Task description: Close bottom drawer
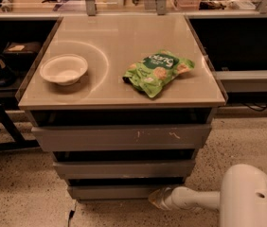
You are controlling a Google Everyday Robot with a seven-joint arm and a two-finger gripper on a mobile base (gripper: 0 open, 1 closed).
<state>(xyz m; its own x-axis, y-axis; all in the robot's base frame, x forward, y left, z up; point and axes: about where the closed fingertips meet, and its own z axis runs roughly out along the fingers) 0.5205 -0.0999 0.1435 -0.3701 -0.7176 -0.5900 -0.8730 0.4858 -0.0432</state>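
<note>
My gripper (156, 198) sits low near the floor (15, 188), at the end of the white arm (195, 198), which reaches in from the bulky white housing (252, 197) to its right. From this angle I cannot tell whether the gripper is open or closed, or whether it holds anything. The bottom drawer (110, 192) is just to the gripper's left: the gripper tip is right at the right end of its plain grey front, and I cannot say for sure that they touch. That front is the narrowest of the three and stands a little forward of the dark gap above it. Directly above the gripper is the middle drawer (124, 168), and above that the top drawer (119, 137), the widest, with white scratch marks on the part of its front over the gripper. Higher up, on the beige cabinet top (124, 37), a green snack bag (158, 71) lies almost straight above the gripper. A white bowl (64, 69) stands well up and to the gripper's left, apart from the bag.
</note>
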